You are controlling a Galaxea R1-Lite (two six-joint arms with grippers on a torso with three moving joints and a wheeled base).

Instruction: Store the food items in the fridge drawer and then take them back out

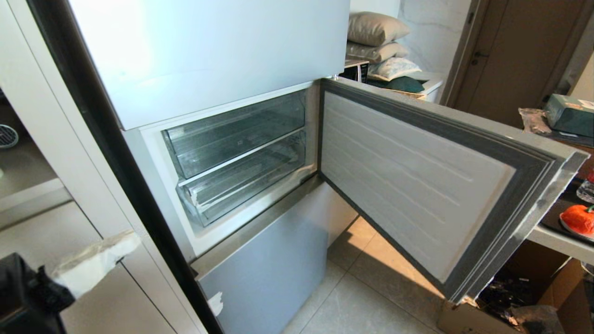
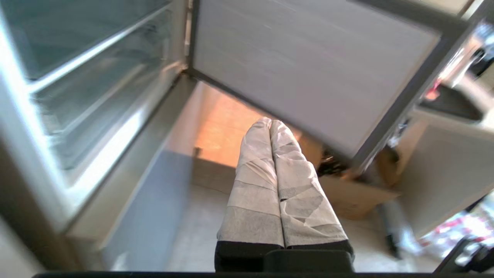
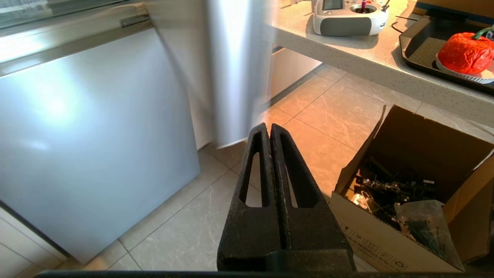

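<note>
At the near left, the left gripper (image 2: 270,123) hangs beside the fridge, its taped fingers (image 2: 254,170) pressed together and holding nothing. In the head view its wrapped fingers and part of its black body show, low in the left corner.

Further right, the fridge's middle compartment stands open. Two clear drawers sit inside it, both pushed in and both apparently empty: an upper one (image 1: 236,134) and a lower one (image 1: 246,178). From here I cannot tell for sure which of them is the fridge drawer the task means. The compartment door (image 1: 417,185) is swung wide to the right.

The right gripper (image 3: 270,129) hangs low over the floor tiles, near a cardboard box (image 3: 417,193), with its black fingers closed on nothing.

Far right, an orange-red food item (image 1: 577,219) with a green stem lies on a dark tray (image 3: 418,48) on the bench (image 3: 347,58); a second item is not clearly visible.

Judging by this, storing has barely begun: the door is open, but no drawer is pulled out. The next move likely calls for the left gripper to reach in, hook a drawer's front lip and draw it out.
</note>
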